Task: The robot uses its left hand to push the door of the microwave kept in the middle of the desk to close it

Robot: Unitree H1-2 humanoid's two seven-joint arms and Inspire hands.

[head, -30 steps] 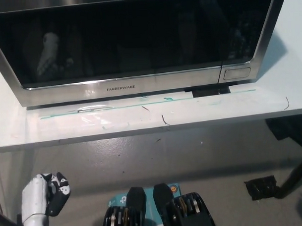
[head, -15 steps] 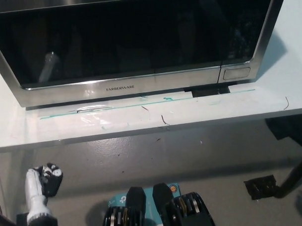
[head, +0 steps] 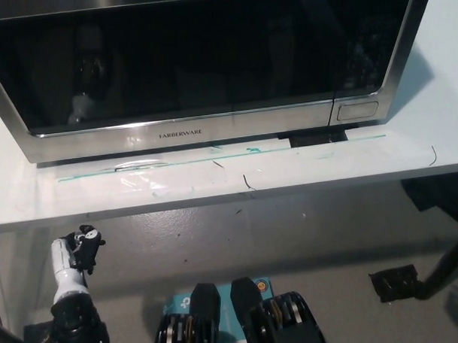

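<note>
The stainless Farberware microwave (head: 175,134) stands on the white desk (head: 214,183) and fills the top of the head view. Its dark glass door (head: 180,60) lies flush with the front, with no gap showing along its right edge by the release button (head: 358,110). My white left hand (head: 75,250) is at the lower left, below and in front of the desk's front edge, with the forearm pointing up. It is well apart from the door and touches nothing. My right hand is just partly in view at the right edge of the picture.
A green tape line (head: 213,158) runs along the desk in front of the microwave. Grey floor (head: 291,229) lies below the desk edge. A black stand foot (head: 398,282) sits on the floor at the lower right.
My left hand has moved forward and turned, so the forearm now stands upright closer to the desk edge. The microwave has not moved.
</note>
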